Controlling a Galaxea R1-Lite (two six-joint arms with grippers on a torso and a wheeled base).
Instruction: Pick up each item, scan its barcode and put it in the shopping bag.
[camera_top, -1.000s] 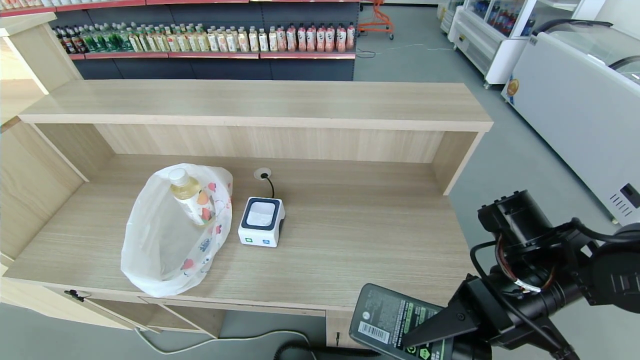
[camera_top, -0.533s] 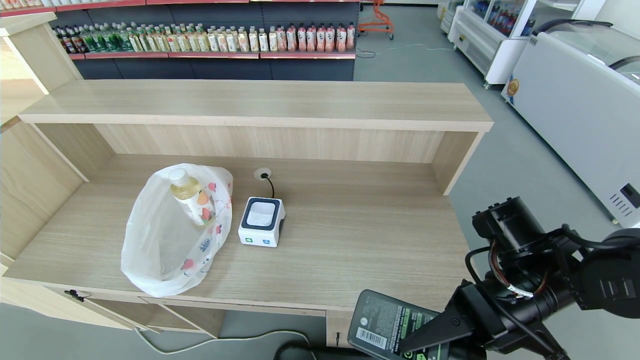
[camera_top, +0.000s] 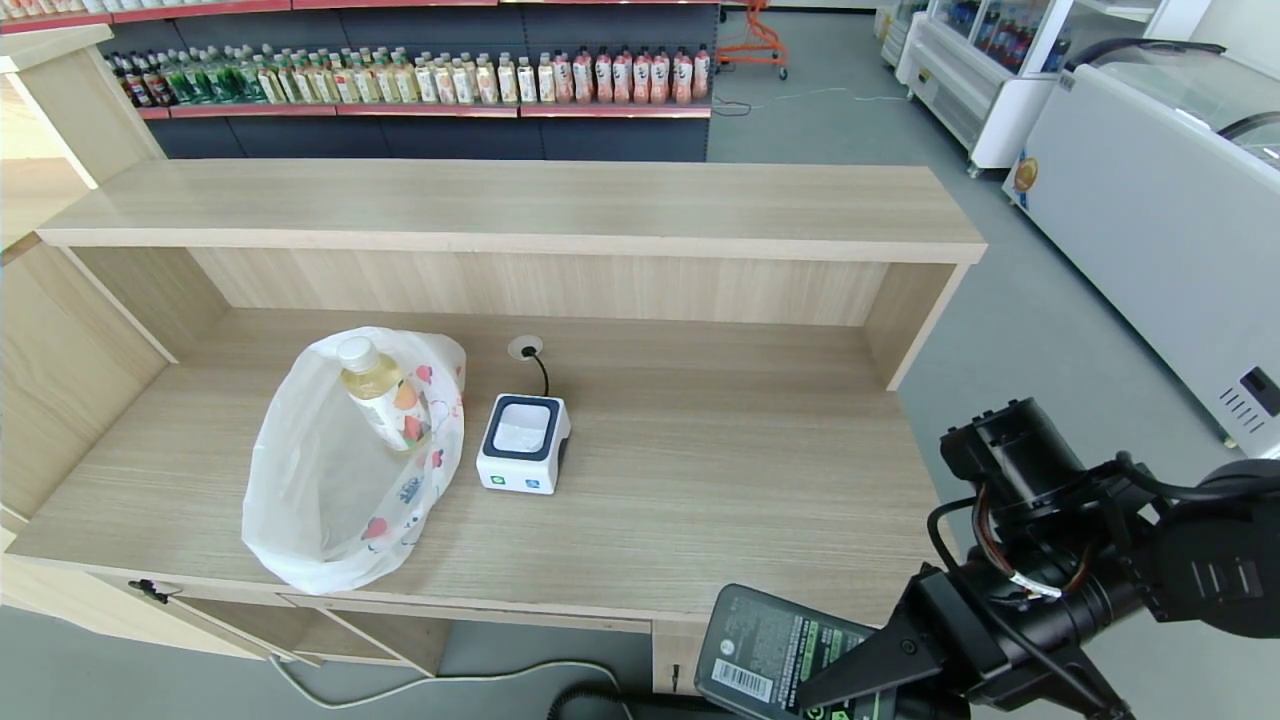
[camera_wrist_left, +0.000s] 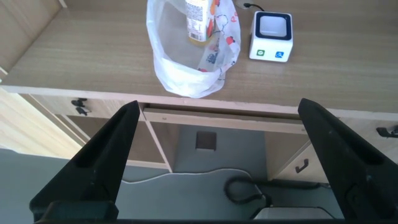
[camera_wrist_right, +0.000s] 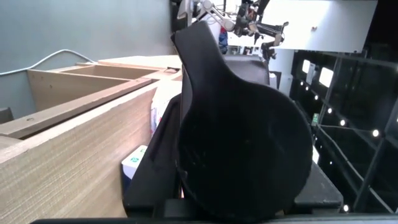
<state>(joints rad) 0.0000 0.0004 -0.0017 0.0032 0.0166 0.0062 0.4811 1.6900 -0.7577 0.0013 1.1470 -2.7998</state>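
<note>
A white shopping bag (camera_top: 340, 480) lies open on the left of the wooden counter (camera_top: 720, 470), with a tea bottle (camera_top: 380, 395) standing inside it. Just right of the bag sits the white barcode scanner (camera_top: 523, 442), window up. Past the counter's front right edge, higher than its top, my right gripper (camera_top: 830, 685) is shut on a black package (camera_top: 775, 650) whose barcode label faces up; in the right wrist view the package (camera_wrist_right: 242, 143) looms dark and close. My left gripper (camera_wrist_left: 219, 106) hangs open before the counter front, bag (camera_wrist_left: 186, 68) and scanner (camera_wrist_left: 272, 36) beyond it.
A raised shelf (camera_top: 510, 205) walls the counter's back and sides. A cable hole (camera_top: 525, 347) lies behind the scanner. Drawers (camera_wrist_left: 217, 118) and a loose cable (camera_top: 420, 685) are under the front edge. Freezers (camera_top: 1160, 200) stand to the right.
My right arm has sunk a little, carrying the black package lower in the head view. Bag, bottle and scanner have not moved.
</note>
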